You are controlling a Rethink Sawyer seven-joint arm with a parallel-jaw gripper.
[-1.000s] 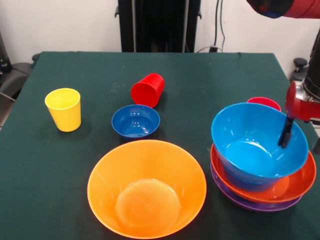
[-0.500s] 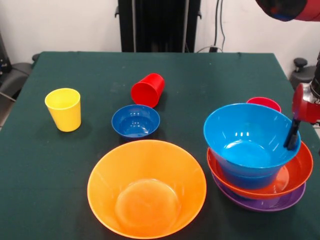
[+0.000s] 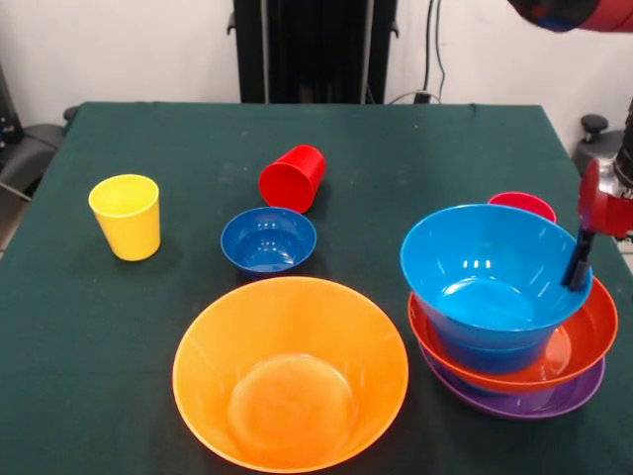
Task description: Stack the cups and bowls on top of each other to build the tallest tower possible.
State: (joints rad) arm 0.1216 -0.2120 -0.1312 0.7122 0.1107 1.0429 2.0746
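A: Where did the tower point(image 3: 509, 327) stand?

B: Right of the huge orange bowl point(image 3: 291, 372): purple bowl point(image 3: 554, 398) lowest, red-orange bowl point(image 3: 579, 346) next, big blue bowl point(image 3: 495, 272) on top.

A: And the gripper point(image 3: 578, 259)?

B: At that blue bowl's right rim; whether its jaws were apart or closed, I couldn't tell. I saw no readable writing anywhere.

A single front camera looks slightly downward across the green table point(image 3: 415, 148) toward the far wall, set close enough that the orange bowl point(image 3: 290, 371) at the near edge fills the lower frame.
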